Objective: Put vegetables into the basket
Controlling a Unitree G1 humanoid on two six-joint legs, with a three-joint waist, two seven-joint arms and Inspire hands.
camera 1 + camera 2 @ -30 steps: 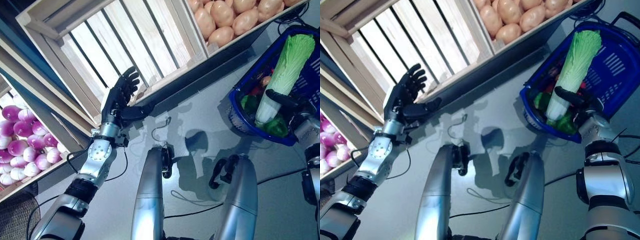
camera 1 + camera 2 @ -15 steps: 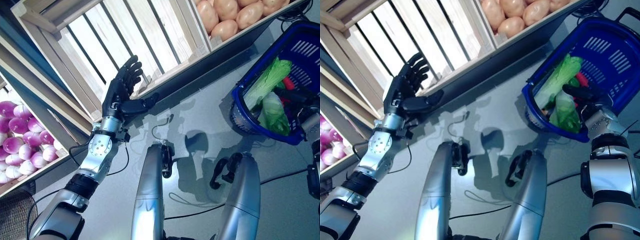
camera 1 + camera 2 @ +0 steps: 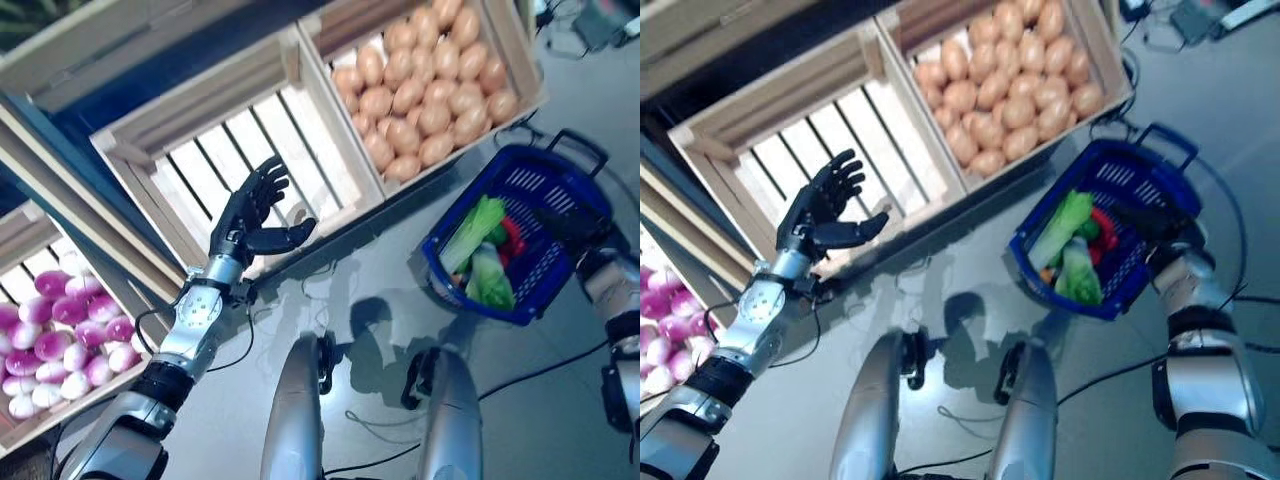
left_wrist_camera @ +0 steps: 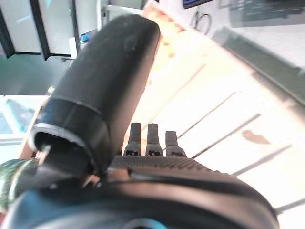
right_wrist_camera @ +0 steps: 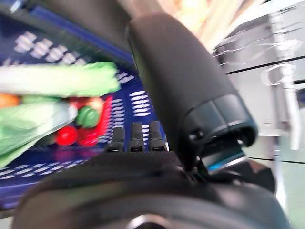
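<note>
The blue basket (image 3: 560,250) stands on the grey floor (image 3: 380,300), just in front of the wooden crate of potatoes (image 3: 430,90). Inside it lies a long napa cabbage (image 3: 472,232), pale stalk and green leaves, tilted across the basket's near half; a second leafy green vegetable (image 3: 488,282) lies beside it, and red vegetables (image 3: 512,238) show between the greens and the far wall. The right hand (image 3: 1160,222) is at the basket's right rim, over its interior; the head views show only its dark bulk there. The right wrist view shows what they do not: the fingers (image 5: 136,136) run out straight in a row and the thumb stands apart, holding nothing, with the cabbage, a small green piece and red pieces lying on the blue mesh beyond them. The left hand (image 3: 245,215) is raised in front of the empty slatted crate (image 3: 240,160), fingers spread and thumb held out sideways, touching nothing. The left wrist view confirms straight fingers (image 4: 150,138) with pale slats beyond, and adds nothing on the basket. A third crate at the far left holds purple-and-white round vegetables (image 3: 70,330), probably onions or turnips; it appears more fully in the left eye view than in the right eye view.
</note>
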